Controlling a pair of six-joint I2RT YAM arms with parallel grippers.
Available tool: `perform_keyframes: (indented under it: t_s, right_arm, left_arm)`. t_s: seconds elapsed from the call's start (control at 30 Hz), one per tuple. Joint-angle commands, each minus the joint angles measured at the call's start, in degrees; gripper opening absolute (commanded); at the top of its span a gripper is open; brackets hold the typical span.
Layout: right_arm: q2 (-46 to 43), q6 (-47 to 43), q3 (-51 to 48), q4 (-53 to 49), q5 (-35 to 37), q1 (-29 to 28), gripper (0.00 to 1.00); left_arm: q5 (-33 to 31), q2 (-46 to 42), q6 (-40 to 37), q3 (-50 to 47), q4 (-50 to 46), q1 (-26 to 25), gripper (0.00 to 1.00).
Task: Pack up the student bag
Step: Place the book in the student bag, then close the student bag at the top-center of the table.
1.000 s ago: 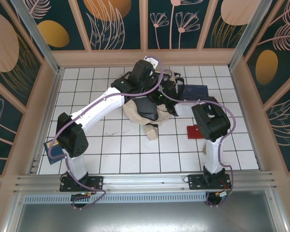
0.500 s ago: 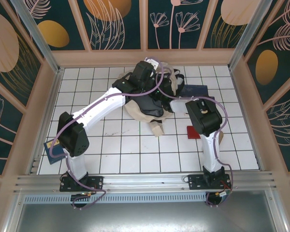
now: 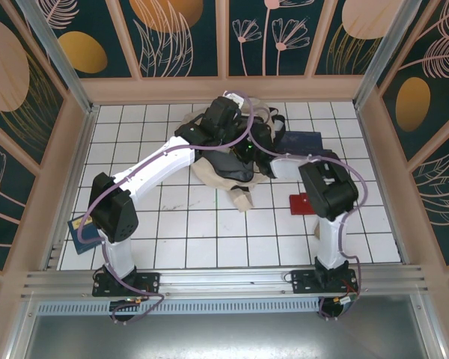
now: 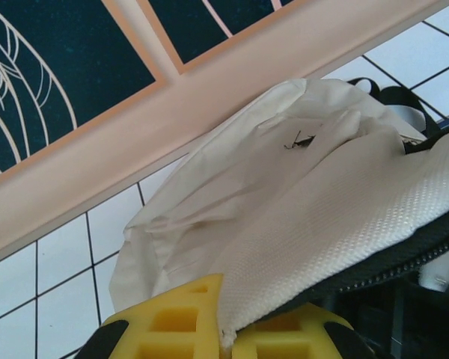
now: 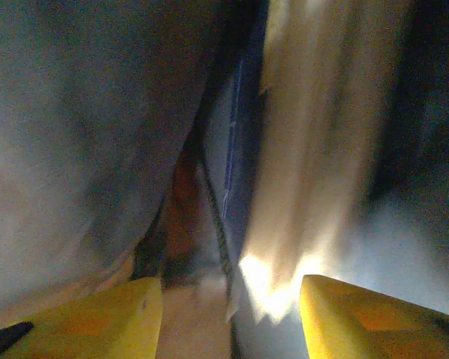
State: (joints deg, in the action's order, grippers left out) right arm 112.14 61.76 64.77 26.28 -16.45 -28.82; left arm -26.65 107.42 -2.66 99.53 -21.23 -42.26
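Two arms reach over the white tiled table [image 3: 172,224] and meet at one student bag [image 3: 209,173], which lies slumped toward the far middle of the table, close to the back wall.

In the left wrist view the bag's cloth is cream canvas with a coarse woven grain. It is soft and creased into loose folds, and a dark zipper line [image 4: 404,258] curves along its lower edge. The left gripper [image 4: 224,329], with blocky ribbed yellow fingers [image 4: 172,321], is clamped tight on a fold of that canvas.

The right gripper [image 5: 232,314] sits inside a dim, blurred hollow of the bag. Its two smooth yellow fingertips [image 5: 97,314] stand well apart, released, with nothing clearly pinched between them. A thin dark blue edge [image 5: 232,149] runs upright ahead of them beside a pale panel; what it belongs to cannot be told.

From above, one beige strap end [image 3: 242,199] trails off the bag toward the near side. Two flat navy books lie on the tiles: one [image 3: 303,140] just right of the bag, and one [image 3: 81,230] well apart at the near left. One flat red rectangle [image 3: 299,203] lies near the right arm.
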Motion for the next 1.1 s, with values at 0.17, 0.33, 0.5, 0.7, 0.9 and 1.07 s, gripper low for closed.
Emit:
perform_keyframes:
  t_s: [0.17, 0.33, 0.5, 0.7, 0.9, 1.07]
  right_arm:
    - [-17.8, -6.4, -11.9, -13.5, -3.9, -0.8, 0.59]
    - [-27.9, -18.6, -13.9, -29.6, 6.0, -2.0, 0.58]
    - [-35.6, -27.4, -16.8, -39.0, 17.1, 1.5, 0.57]
    - [-39.4, -30.0, -18.9, -39.3, 17.6, 17.2, 0.59]
    - [-37.5, -20.7, -21.3, -35.8, 11.9, 31.2, 0.58]
    - [-34.4, -8.5, -25.3, -29.7, 2.1, 38.8, 0.57]
  left_arm:
    - [-3.3, 1.5, 2.0, 1.3, 2.2, 0.4, 0.00]
    - [-3.9, 0.5, 3.8, -0.4, 2.9, 2.0, 0.00]
    - [-2.7, -3.6, 6.0, -6.1, 4.4, 5.2, 0.00]
    - [3.1, -8.8, 6.6, -13.9, 5.1, 6.7, 0.00]
    - [17.6, -14.4, 9.4, -20.9, 5.7, 6.7, 0.32]
    - [23.7, -20.8, 12.1, -27.6, 8.0, 6.7, 0.68]
